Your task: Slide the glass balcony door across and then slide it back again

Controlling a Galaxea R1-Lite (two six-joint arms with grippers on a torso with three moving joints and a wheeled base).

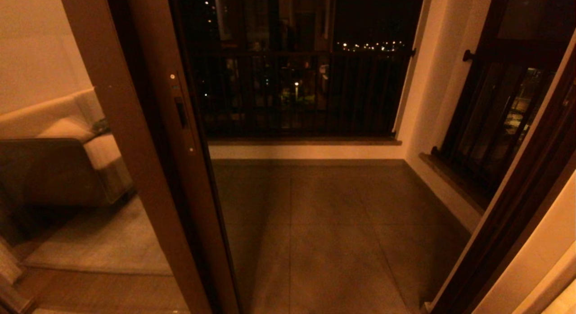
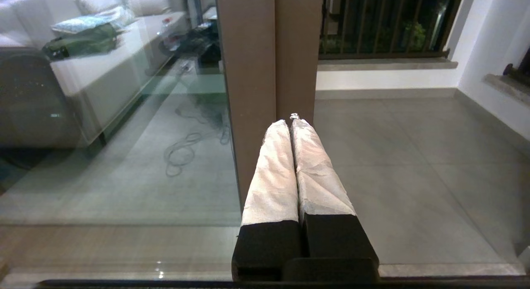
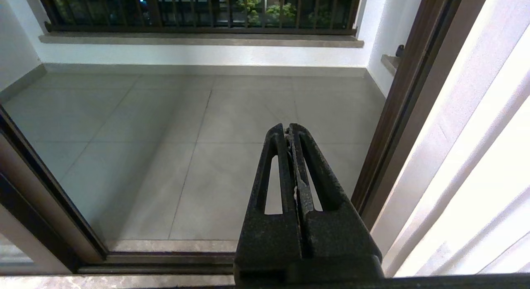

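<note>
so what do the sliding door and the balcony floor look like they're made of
Glass balcony door: clear glass pane reflecting a sofa, in a smooth matte brown frame, likely painted metal, though wood can't be ruled out. Balcony floor: large grey tiles with visible grout lines and a dull sheen, probably ceramic or stone.

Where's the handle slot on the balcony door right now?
In the head view the handle slot sits left of centre on the glass balcony door stile, beside the open doorway, with the barred railing beyond.

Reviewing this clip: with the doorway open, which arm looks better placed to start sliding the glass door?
Probably the left. The left gripper, shut, points at the glass balcony door's brown stile; the right gripper, also shut, faces the balcony floor, with no door ahead.
</note>
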